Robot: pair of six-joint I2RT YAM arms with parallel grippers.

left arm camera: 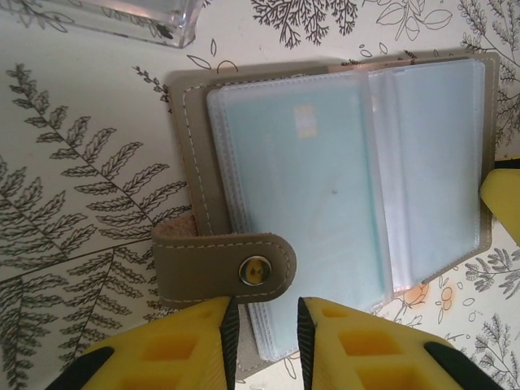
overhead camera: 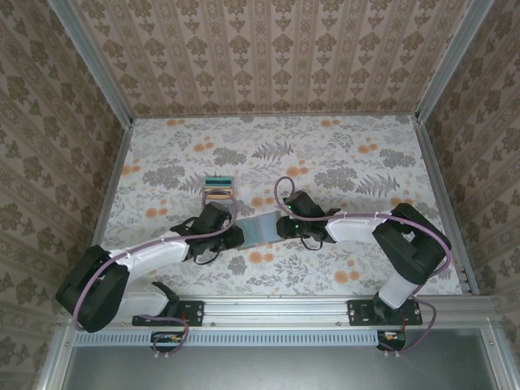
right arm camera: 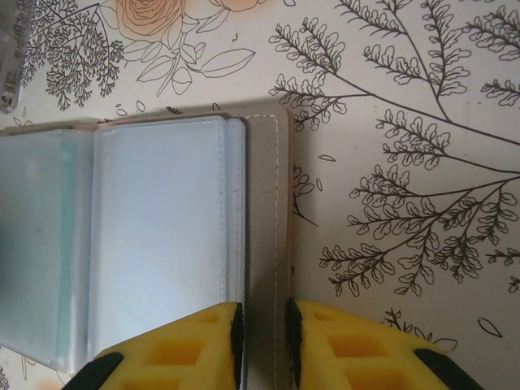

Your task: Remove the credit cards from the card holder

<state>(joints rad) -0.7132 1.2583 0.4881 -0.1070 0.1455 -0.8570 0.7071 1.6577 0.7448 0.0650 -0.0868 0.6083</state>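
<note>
The card holder (overhead camera: pixel 262 229) lies open and flat at the table's middle, between both grippers. In the left wrist view the card holder (left arm camera: pixel 341 195) shows clear sleeves over a teal credit card (left arm camera: pixel 301 187), and its snap strap (left arm camera: pixel 223 268) is folded across the near corner. My left gripper (left arm camera: pixel 266 333) stands over the holder's near edge, jaws a narrow gap apart with sleeve edges showing between them. My right gripper (right arm camera: pixel 264 341) straddles the brown stitched margin of the card holder (right arm camera: pixel 268 227), its jaws narrowly apart and pinching nothing. A teal card edge (right arm camera: pixel 61 244) shows through a sleeve.
A clear box (left arm camera: pixel 138 16) stands just beyond the holder, with a striped stack of coloured cards (overhead camera: pixel 218 188) at that spot in the top view. Patterned walls enclose the floral table (overhead camera: pixel 349 162) on three sides. Both arms curve in from the near corners.
</note>
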